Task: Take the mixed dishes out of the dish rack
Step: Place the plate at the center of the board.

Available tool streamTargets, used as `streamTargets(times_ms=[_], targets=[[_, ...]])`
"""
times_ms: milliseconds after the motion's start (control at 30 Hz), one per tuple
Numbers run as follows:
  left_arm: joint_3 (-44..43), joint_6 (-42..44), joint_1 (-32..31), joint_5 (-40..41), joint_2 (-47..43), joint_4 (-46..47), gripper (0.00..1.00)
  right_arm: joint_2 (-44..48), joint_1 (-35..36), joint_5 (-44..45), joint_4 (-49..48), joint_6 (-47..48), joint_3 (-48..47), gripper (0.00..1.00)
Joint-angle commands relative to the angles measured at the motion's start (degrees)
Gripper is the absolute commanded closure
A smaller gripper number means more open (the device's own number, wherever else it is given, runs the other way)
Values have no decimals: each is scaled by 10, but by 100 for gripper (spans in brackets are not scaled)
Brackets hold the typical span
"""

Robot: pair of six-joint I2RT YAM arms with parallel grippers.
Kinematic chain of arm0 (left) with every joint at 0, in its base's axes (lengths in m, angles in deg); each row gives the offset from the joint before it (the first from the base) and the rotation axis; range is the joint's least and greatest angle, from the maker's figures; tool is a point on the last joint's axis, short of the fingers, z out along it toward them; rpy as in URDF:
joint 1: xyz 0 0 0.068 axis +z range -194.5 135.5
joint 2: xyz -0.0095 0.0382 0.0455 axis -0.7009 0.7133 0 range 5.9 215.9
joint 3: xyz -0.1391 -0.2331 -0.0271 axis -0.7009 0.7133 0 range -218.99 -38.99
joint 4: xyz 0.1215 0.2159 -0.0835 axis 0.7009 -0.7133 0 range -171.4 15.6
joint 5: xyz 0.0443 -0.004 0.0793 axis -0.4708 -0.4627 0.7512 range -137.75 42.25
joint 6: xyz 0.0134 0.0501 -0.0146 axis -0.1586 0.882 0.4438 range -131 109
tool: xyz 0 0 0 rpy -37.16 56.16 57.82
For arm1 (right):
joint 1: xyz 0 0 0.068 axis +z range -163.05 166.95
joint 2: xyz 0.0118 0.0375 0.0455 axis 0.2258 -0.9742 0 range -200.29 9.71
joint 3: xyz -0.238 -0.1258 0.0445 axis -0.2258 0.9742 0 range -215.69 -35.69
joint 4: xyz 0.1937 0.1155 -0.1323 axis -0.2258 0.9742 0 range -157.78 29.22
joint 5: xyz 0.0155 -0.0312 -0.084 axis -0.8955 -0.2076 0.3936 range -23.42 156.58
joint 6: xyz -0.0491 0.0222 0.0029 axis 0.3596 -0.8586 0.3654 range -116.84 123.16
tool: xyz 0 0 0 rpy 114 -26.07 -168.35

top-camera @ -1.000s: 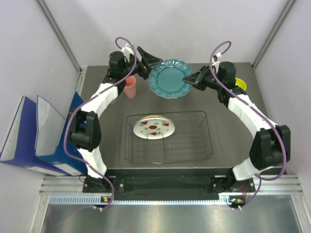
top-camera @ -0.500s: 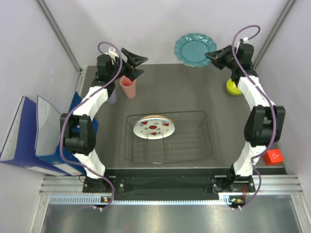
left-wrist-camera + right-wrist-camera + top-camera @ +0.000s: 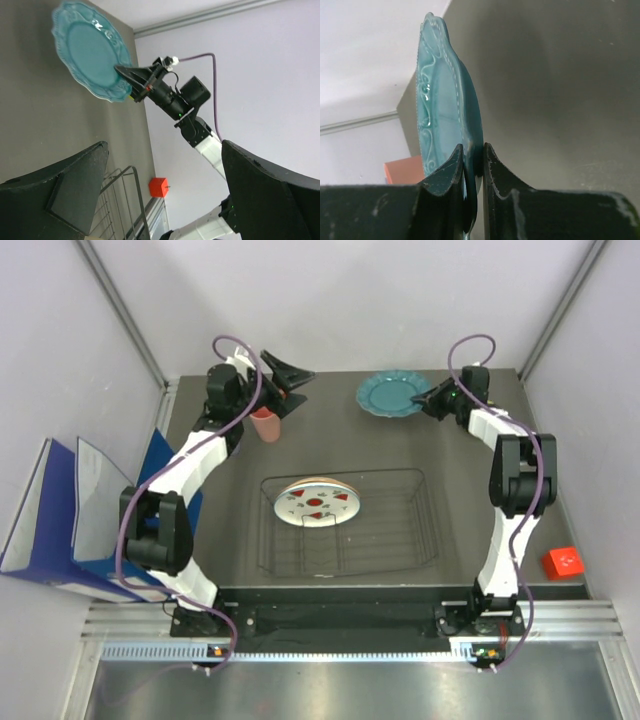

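Observation:
The teal scalloped plate [image 3: 390,394] hangs low over the back of the table, and my right gripper [image 3: 431,398] is shut on its right rim. In the right wrist view the plate [image 3: 440,100] stands edge-on between the closed fingers [image 3: 473,160]. My left gripper [image 3: 285,380] is open and empty, just above and behind the salmon-pink cup [image 3: 265,424]. The dish rack [image 3: 400,530] sits mid-table and holds the white plate with red marks [image 3: 316,504]. The left wrist view shows the teal plate [image 3: 90,50] from across the table.
Blue binders [image 3: 70,520] lean outside the table's left edge. A red cube [image 3: 563,562] lies on the front right corner of the table, also seen from the left wrist [image 3: 159,186]. The enclosure's back wall stands close behind both grippers.
My right gripper carried the teal plate from the back middle up and to the right, then lowered it at the back right. My left gripper drew away to the left, still open.

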State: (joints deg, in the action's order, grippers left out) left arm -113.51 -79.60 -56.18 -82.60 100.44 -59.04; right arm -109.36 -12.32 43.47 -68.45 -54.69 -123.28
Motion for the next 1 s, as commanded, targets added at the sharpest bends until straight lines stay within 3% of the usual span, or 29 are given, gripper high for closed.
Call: streamTargets(times_ms=[0, 667, 767, 800, 900, 967], targets=[[13, 21, -20, 0, -18, 26, 1, 3, 7, -19, -111, -4, -14, 100], [36, 12, -40, -3, -16, 65, 1, -89, 32, 13, -15, 73, -45, 100], [35, 13, -40, -6, -12, 64, 1, -86, 31, 11, -16, 74, -37, 89], [35, 13, -40, -6, -12, 64, 1, -85, 32, 10, -19, 74, -35, 73], [34, 10, -40, -7, -11, 64, 1, -74, 32, 11, -14, 74, -28, 52], [32, 8, -40, -10, -9, 64, 1, -65, 32, 11, -9, 74, -26, 46]])
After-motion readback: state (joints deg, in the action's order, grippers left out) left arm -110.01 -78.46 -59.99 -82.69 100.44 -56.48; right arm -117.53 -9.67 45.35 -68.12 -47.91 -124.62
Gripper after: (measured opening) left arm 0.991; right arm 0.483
